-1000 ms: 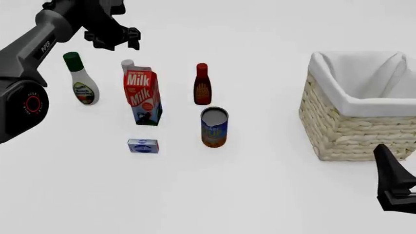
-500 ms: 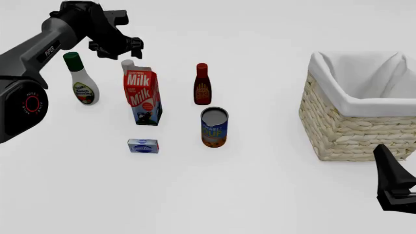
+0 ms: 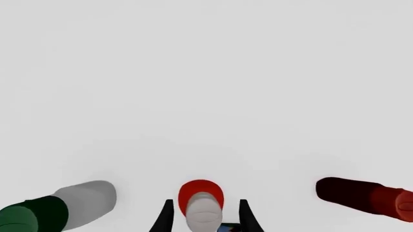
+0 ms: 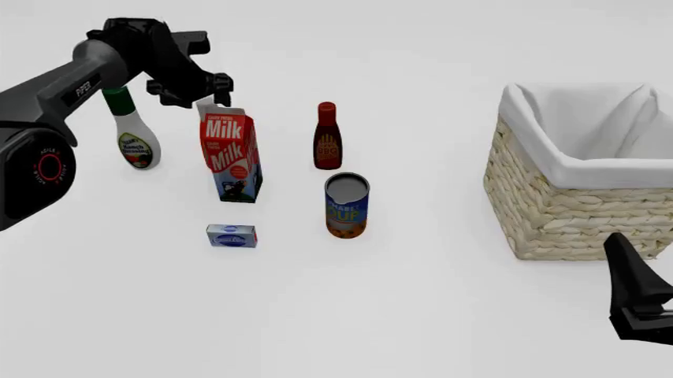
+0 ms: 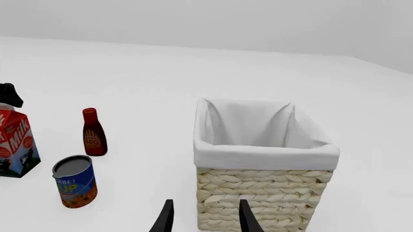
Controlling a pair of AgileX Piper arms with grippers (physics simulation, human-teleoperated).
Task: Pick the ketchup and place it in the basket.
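Note:
The ketchup (image 3: 203,209), a red bottle with a whitish cap, shows end-on in the left wrist view, standing between the two black fingers of my left gripper (image 3: 205,220). The jaws are open and flank the cap with small gaps. In the front view the left gripper (image 4: 200,93) hangs just above and behind the milk carton (image 4: 232,153), which hides nearly all of the ketchup. The wicker basket (image 4: 568,205) with white lining stands at the right. Close to its near side my right gripper (image 5: 205,218) is open and holds nothing.
A dark red-brown bottle (image 4: 327,138) and a can (image 4: 346,205) stand right of the milk carton. To its left is a white bottle with a green cap (image 4: 135,135). A small blue box (image 4: 232,235) lies in front.
My left gripper has dropped a little, to just over the ketchup's cap behind the milk carton. The right arm has stayed still.

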